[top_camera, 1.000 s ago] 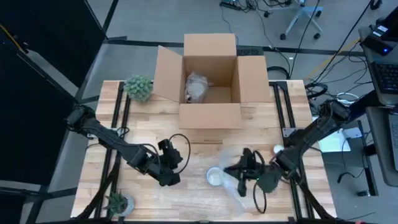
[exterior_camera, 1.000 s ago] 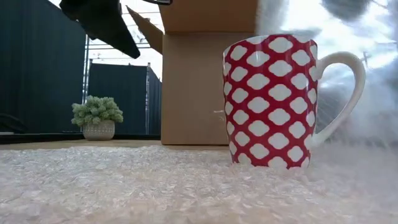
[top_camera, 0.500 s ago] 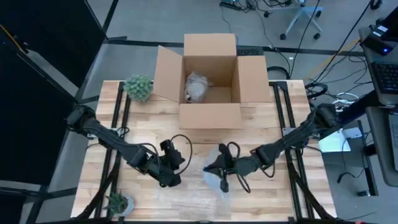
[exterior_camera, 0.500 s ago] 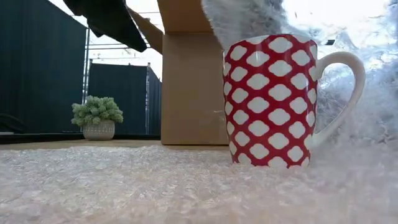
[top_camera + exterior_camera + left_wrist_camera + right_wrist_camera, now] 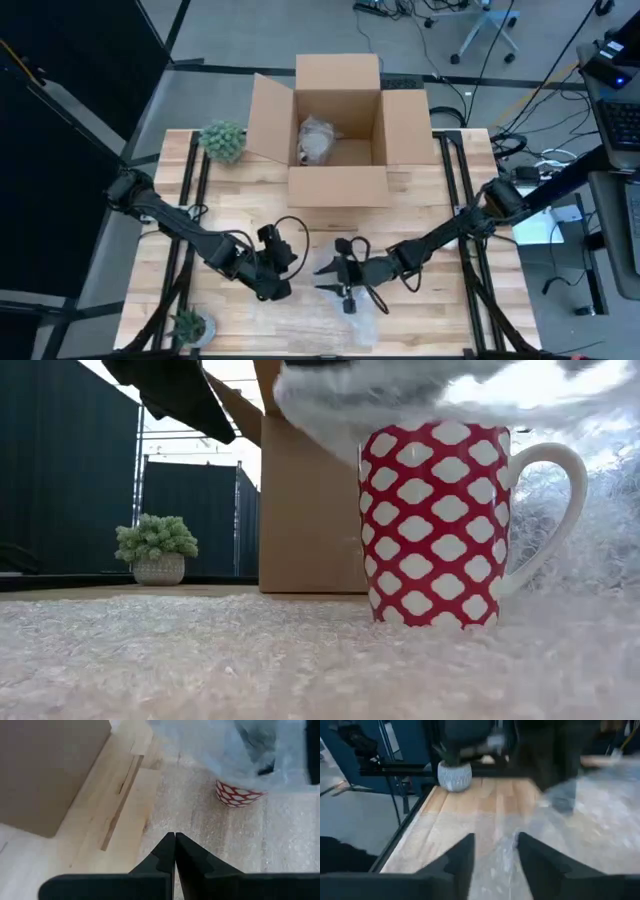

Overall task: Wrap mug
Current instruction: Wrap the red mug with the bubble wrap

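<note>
A red mug with white lozenges [image 5: 435, 525] stands upright on a sheet of bubble wrap [image 5: 250, 660] at the table's near middle. A flap of that wrap [image 5: 400, 390] is drawn over the mug's top; in the left wrist view only the mug's base [image 5: 235, 797] shows beneath it. In the high view the mug is hidden under the flap and my right gripper [image 5: 326, 272], which is open over the wrap. My left gripper [image 5: 175, 840] is shut just left of the mug, over the wrap's left edge [image 5: 165, 815]; I cannot tell whether it touches it. My right gripper is open at the raised flap of the bubble wrap [image 5: 495, 855], reaching in roughly level from the table's right side. The flap is lifted above the mug's rim and arches over it, while the rest of the sheet lies on the table under the mug.
An open cardboard box [image 5: 338, 130] with a wrapped bundle inside stands at the far middle. A small plant [image 5: 223, 141] sits at the far left, another pot [image 5: 188, 325] at the near left corner. Bare wood lies between the box and the wrap.
My right gripper has travelled toward the table's left edge with the wrap's flap. The flap has risen from the mug's right side and folded over its top. The mug and the sheet under it have stayed in place.
</note>
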